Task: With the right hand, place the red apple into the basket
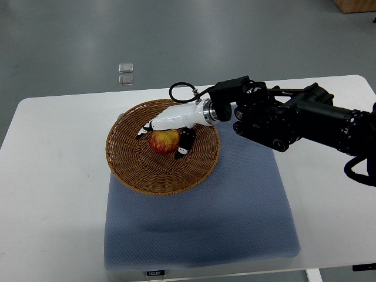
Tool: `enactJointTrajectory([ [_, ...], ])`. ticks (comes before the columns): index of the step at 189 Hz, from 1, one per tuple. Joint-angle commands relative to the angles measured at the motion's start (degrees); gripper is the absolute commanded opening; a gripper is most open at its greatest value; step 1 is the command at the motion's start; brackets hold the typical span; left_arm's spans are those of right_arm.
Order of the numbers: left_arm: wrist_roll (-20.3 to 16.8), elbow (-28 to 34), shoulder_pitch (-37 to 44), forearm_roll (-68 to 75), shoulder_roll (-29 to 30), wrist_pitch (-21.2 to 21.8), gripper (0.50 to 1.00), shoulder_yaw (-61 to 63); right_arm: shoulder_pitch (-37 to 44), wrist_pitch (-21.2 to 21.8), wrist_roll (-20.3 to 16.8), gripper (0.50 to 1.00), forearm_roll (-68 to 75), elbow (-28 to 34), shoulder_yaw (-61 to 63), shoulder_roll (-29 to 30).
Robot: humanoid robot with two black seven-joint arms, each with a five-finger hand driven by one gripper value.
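Right arm: black, jointed; enters from the right edge and reaches leftward across the picture
Right wrist: silver ring joining the black forearm to a white hand shell; a black cable loops above it
Right hand [170, 130]: white back turned upward; dark fingers [185, 145] curled downward, closed around the red apple [164, 141]

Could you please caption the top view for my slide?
Right hand holds the red apple inside the wicker basket on a blue mat.
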Motion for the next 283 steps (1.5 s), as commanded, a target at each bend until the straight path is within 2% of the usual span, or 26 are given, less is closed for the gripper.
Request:
enactJointTrajectory([
  [1,0.0,0.0,0.0,0.0,0.0,0.0,1.0,0.0,0.3,-0.1,0.0,0.911,0.3,0.0,0.1,0.0],
  [37,0.0,0.0,0.0,0.0,0.0,0.0,1.0,0.1,0.9,-0.1,0.1,0.909,1.1,0.0,1.9,0.0],
  [70,0.0,-0.1,0.0,0.0,0.0,0.0,1.0,0.1,0.9,0.8,-0.3,0.909,4.6,0.0,8.6,0.0],
  [90,0.0,0.0,0.0,0.0,0.0,0.0,1.0,0.1,0.5,0.8,-0.8,0.909,14.9,0.0,11.5,0.0],
  [105,0.0,0.1,0.0,0.0,0.0,0.0,1.0,0.1,0.0,-0.1,-3.4,0.909,22.5,-0.2,13.4,0.0],
  [114,0.0,0.1,0.0,0.0,0.0,0.0,1.0,0.1,0.0,-0.1,-3.4,0.909,22.5,-0.2,13.4,0.0],
  [115,0.0,0.2,0.0,0.0,0.0,0.0,1.0,0.1,-1.1,-0.3,-5.3,0.909,26.9,-0.3,15.4,-0.6],
  [133,0.0,0.2,0.0,0.0,0.0,0.0,1.0,0.1,-4.1,-3.3,-8.8,0.909,33.3,-1.5,20.3,-3.1],
  [145,0.0,0.1,0.0,0.0,0.0,0.0,1.0,0.1,-4.5,-3.8,-9.2,0.909,33.8,-1.8,20.8,-3.3],
  [146,0.0,0.0,0.0,0.0,0.0,0.0,1.0,0.1,-6.0,-6.0,-10.6,0.909,36.7,-3.7,23.7,-4.1],
  [148,0.0,0.0,0.0,0.0,0.0,0.0,1.0,0.1,-6.4,-6.5,-11.0,0.907,37.4,-4.0,24.3,-4.1],
  [161,0.0,0.0,0.0,0.0,0.0,0.0,1.0,0.1,-7.1,-7.3,-11.5,0.907,38.8,-4.9,25.4,-4.2],
  [162,0.0,0.0,0.0,0.0,0.0,0.0,1.0,0.1,-8.8,-9.1,-12.4,0.909,42.2,-6.6,27.9,-4.3],
  [178,0.0,0.0,0.0,0.0,0.0,0.0,1.0,0.1,-11.0,-12.6,-13.8,0.907,47.9,-8.5,30.4,-4.4],
  [208,0.0,0.1,0.0,0.0,0.0,0.0,1.0,0.1,-15.5,-20.4,-16.4,0.907,59.7,-9.0,31.4,-6.4],
  [218,0.0,0.1,0.0,0.0,0.0,0.0,1.0,0.1,-15.5,-20.4,-16.4,0.907,59.7,-9.0,31.4,-6.4],
  [219,0.0,0.1,0.0,0.0,0.0,0.0,1.0,0.1,-16.4,-22.2,-16.8,0.907,63.6,-9.0,31.4,-6.4],
  [221,-0.1,0.1,0.0,0.0,0.0,0.0,1.0,0.1,-16.5,-22.6,-16.8,0.909,64.4,-9.0,31.5,-6.4],
  [239,-0.1,-0.1,0.0,0.0,0.0,0.0,1.0,0.2,-17.0,-23.9,-17.8,0.909,70.7,-9.0,31.4,-6.4],
  [283,0.0,-0.3,0.0,0.0,0.0,0.0,1.0,0.2,-17.3,-22.9,-18.9,0.911,76.0,-8.8,31.5,-6.5],
])
